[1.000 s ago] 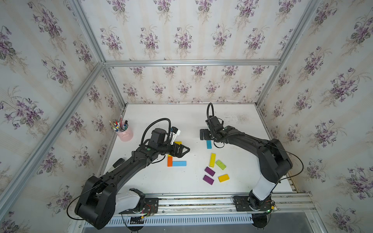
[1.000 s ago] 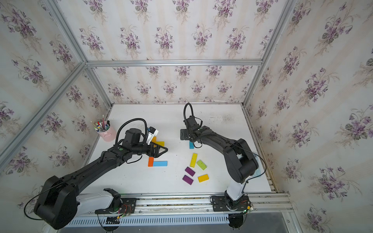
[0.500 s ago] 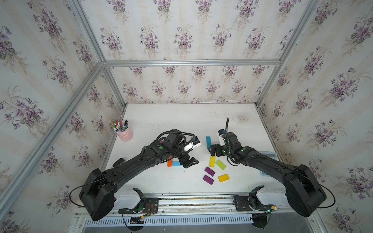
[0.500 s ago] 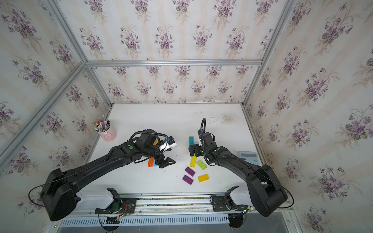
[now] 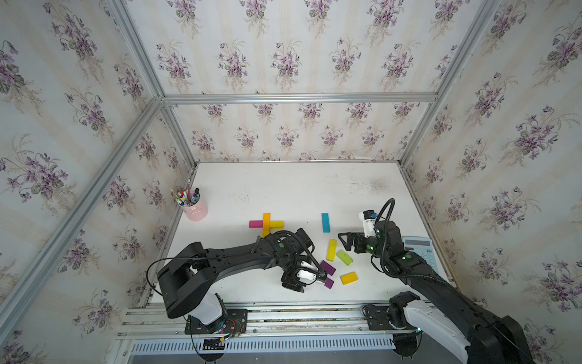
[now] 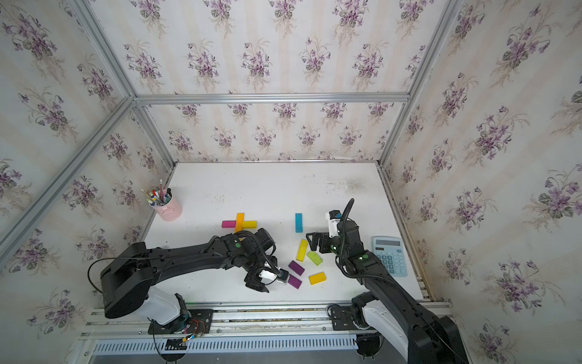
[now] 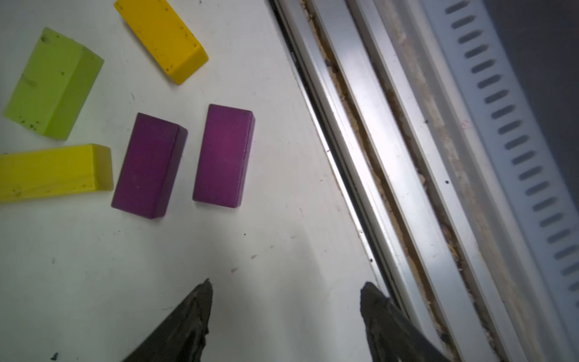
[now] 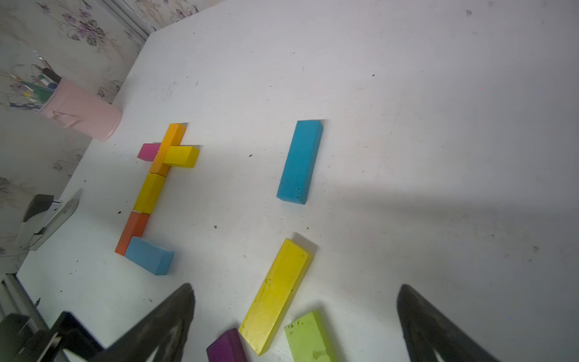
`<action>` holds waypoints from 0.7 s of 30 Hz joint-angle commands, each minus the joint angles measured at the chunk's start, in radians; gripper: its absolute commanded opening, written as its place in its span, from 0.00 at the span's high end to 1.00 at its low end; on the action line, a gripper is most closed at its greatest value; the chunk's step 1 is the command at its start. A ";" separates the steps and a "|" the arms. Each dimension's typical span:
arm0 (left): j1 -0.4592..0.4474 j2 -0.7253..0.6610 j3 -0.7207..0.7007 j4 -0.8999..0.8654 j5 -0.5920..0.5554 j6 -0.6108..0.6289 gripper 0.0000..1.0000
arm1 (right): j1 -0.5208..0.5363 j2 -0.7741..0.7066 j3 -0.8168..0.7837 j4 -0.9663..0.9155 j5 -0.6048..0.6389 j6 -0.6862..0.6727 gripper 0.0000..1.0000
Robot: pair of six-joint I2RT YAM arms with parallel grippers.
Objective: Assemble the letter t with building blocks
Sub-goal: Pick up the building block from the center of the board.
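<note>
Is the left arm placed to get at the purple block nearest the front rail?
Likely yes: the left claw is open and close to that purple block, with only bare table between.

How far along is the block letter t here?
Done: the lowercase t of coloured rectangular blocks looks complete, with stem, crossbar and short blue foot block. In hand: nothing; the left end effector and right end effector are open and empty. Left: seemingly nothing; two purple rectangular blocks lie spare.
</note>
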 commanded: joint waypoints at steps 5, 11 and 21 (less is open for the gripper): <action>-0.032 0.111 0.065 0.102 -0.067 -0.011 0.27 | 0.000 -0.198 -0.069 0.002 -0.077 0.058 0.00; -0.064 0.153 0.095 0.114 -0.102 -0.032 0.29 | 0.000 -0.246 -0.080 -0.015 -0.066 0.074 0.00; -0.117 0.212 0.104 0.174 -0.204 -0.068 0.34 | -0.001 -0.232 -0.084 -0.009 -0.057 0.073 0.00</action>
